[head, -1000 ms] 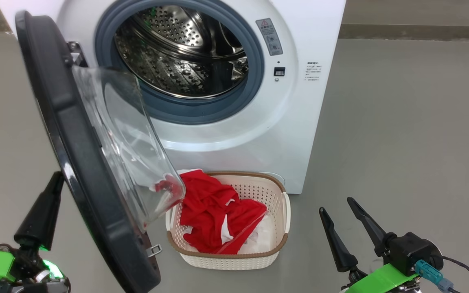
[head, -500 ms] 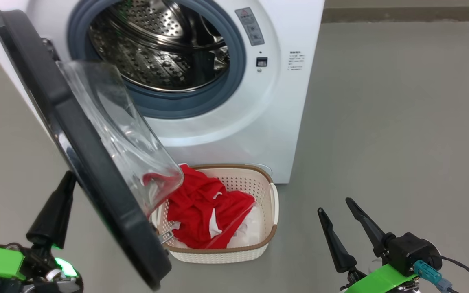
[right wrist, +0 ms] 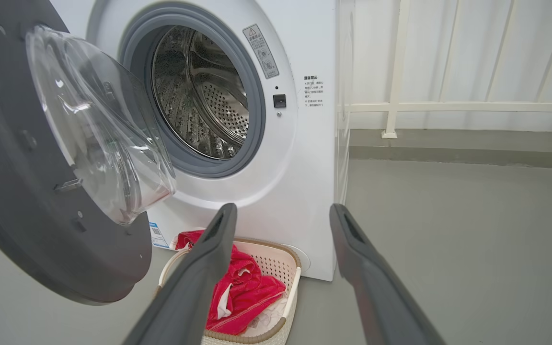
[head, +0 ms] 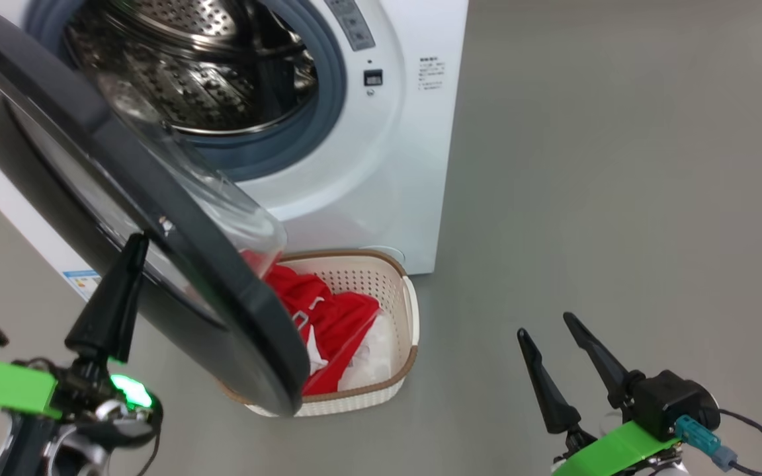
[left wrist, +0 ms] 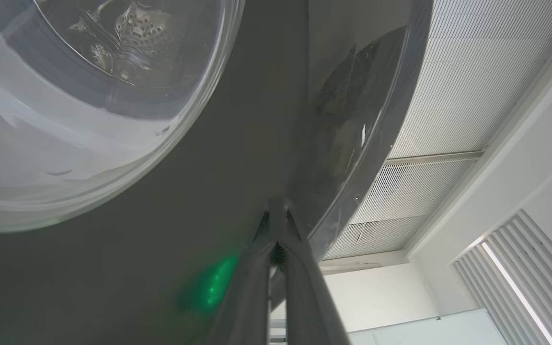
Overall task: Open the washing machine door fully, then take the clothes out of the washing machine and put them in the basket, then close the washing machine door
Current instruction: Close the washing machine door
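- Left hand [head: 135, 243], fingers pressed together, tip at the washing machine door [head: 235, 297]'s outer face.
- Right hand [head: 545, 325] spread, empty.
- Clothes [head: 338, 317] in the basket [head: 381, 284].

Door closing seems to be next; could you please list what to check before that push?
1. Drum empty, as far as seen: ok.
2. Clothes all in basket: ok.
3. Gasket free of fabric: ok.
4. Left gripper, jaws shut, tip at outer face of door: ok.
5. Right gripper, jaws open, clear of door: ok.
6. Basket clear of door's swing: cannot tell.
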Controlling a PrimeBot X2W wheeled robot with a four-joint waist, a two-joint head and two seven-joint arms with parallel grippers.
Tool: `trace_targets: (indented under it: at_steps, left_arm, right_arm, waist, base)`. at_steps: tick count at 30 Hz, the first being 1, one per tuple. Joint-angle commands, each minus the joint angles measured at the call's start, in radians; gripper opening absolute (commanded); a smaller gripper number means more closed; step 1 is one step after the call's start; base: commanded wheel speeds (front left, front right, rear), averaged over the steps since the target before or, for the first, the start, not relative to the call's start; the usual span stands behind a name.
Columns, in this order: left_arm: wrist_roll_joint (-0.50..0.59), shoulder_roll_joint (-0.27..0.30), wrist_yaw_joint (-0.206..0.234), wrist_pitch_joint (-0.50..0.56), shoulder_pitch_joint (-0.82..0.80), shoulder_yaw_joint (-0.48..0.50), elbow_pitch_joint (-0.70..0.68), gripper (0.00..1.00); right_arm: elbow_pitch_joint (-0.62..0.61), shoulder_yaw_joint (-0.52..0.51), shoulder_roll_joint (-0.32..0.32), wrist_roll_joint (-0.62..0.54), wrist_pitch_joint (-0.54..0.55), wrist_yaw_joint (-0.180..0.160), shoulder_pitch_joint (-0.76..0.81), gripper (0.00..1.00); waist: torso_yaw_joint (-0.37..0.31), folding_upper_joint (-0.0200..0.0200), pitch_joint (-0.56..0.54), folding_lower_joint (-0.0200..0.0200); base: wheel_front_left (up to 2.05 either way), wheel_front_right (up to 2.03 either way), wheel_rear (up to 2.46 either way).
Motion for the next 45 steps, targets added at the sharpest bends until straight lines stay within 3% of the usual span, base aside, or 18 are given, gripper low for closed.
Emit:
trace_targets:
  at_steps: [1, 21, 29, 45]
  left_arm:
    - [-0.007, 0.008, -0.011, -0.001, -0.054, 0.017, -0.017, 0.00]
    - [0.021, 0.007, -0.070, -0.091, -0.313, -0.029, 0.151, 0.00]
    - [0.027, 0.007, -0.075, -0.121, -0.411, -0.031, 0.196, 0.00]
    - [0.068, 0.036, -0.126, -0.148, -0.620, -0.028, 0.345, 0.00]
  right_arm:
    - [-0.029, 0.021, -0.004, 0.004, -0.006, 0.006, -0.045, 1.00]
    - [-0.042, 0.026, 0.000, 0.006, -0.006, 0.006, -0.107, 1.00]
    - [-0.047, 0.029, 0.002, 0.007, -0.006, 0.006, -0.133, 1.00]
    - [-0.050, 0.033, 0.003, 0.008, -0.006, 0.006, -0.180, 1.00]
  waist:
    - [-0.020, 0.0000, 0.023, 0.0000]
    - [-0.097, 0.0000, 0.146, 0.0000]
    - [-0.119, 0.0000, 0.195, 0.0000]
    - [-0.165, 0.0000, 0.289, 0.0000]
  base:
    - [0.00, 0.00, 0.00]
    - [0.00, 0.00, 0.00]
    - [0.00, 0.00, 0.00]
    - [0.00, 0.00, 0.00]
